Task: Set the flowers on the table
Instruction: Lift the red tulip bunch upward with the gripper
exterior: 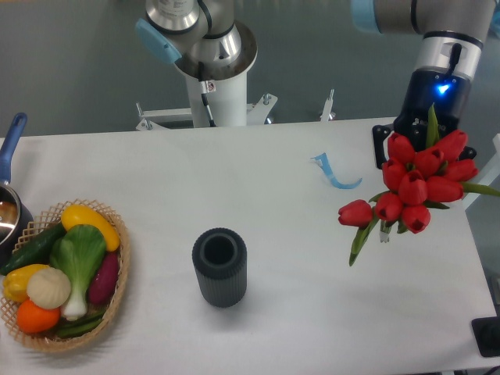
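Observation:
The flowers (418, 186), a bunch of red tulips with green stems and leaves, hang at the right side over the white table (258, 180), blooms turned toward the camera. My gripper (412, 134) comes down from the upper right, right behind the bunch. It appears shut on the stems, but the blooms hide its fingertips. One green leaf (361, 241) droops down to the left toward the tabletop. The bunch hangs clear of the table.
A dark ribbed vase (219, 267) stands upright and empty at the table's middle front. A wicker basket of vegetables (62, 281) sits at the front left, a blue-handled pot (8, 205) behind it. Blue tape (334, 173) lies near the flowers. The arm's base (211, 74) stands at the back.

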Action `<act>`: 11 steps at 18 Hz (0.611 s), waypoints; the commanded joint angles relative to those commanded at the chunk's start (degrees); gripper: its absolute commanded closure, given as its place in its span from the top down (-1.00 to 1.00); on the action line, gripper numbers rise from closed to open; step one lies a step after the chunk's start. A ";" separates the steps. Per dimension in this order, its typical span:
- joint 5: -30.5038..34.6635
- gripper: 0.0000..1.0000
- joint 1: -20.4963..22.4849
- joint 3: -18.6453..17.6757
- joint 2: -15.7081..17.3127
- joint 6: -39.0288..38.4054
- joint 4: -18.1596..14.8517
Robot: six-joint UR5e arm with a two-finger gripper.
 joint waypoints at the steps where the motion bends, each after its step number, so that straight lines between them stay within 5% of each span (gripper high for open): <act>1: 0.88 -0.29 -0.09 -0.35 0.17 0.09 0.09; 11: 10.44 -0.29 -0.44 -0.09 2.02 0.00 -0.61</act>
